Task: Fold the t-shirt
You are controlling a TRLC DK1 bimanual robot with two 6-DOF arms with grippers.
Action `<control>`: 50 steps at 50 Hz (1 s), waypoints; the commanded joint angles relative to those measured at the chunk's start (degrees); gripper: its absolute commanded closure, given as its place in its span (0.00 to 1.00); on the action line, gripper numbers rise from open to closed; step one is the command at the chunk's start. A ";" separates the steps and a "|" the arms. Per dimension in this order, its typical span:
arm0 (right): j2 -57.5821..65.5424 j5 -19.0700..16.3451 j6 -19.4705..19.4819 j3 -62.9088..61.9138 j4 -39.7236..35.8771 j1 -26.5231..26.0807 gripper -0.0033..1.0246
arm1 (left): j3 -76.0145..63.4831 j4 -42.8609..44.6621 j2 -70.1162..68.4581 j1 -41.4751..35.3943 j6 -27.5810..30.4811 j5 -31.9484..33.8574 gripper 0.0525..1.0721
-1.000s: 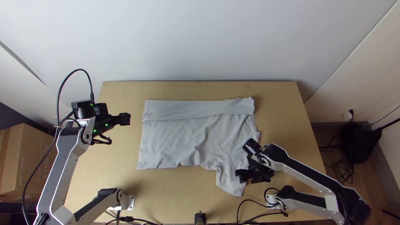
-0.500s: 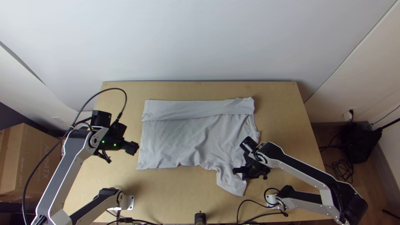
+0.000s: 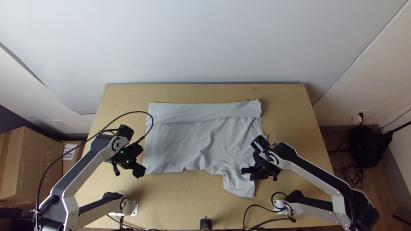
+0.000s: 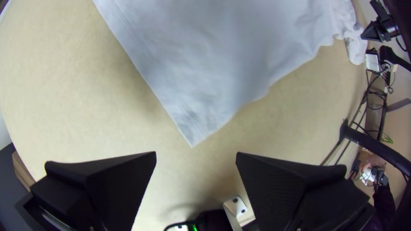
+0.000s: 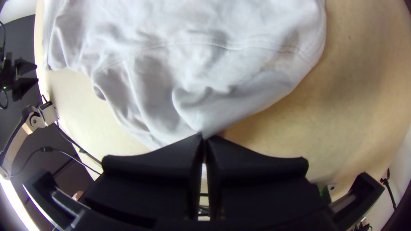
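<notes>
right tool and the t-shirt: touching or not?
Touching. The right wrist view shows it: the right tool is shut on an edge of the t-shirt, with the cloth drawn to a point at its fingertips.

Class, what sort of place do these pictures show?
Probably a robotics workroom: a left robot arm and a right one stand at a wooden table, and cables lie tangled on the floor.

Matt cloth t-shirt [image 3: 184,141], wooden table [image 3: 171,201]
</notes>
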 commanded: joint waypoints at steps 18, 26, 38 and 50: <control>-1.85 0.17 -1.90 1.63 -1.90 -2.13 0.97 | -3.96 6.00 3.90 -0.93 -2.56 0.04 0.65; -1.85 0.26 -2.16 2.34 -2.25 -2.48 0.97 | -3.96 6.09 4.69 -1.54 -3.09 0.21 0.65; -2.20 0.17 -2.51 2.86 -2.69 -3.01 0.97 | -3.88 7.06 5.83 -2.25 -3.88 0.21 0.64; -2.90 0.17 -2.86 3.39 -3.66 -3.63 0.97 | -4.67 10.22 5.57 -3.39 -4.23 1.71 0.97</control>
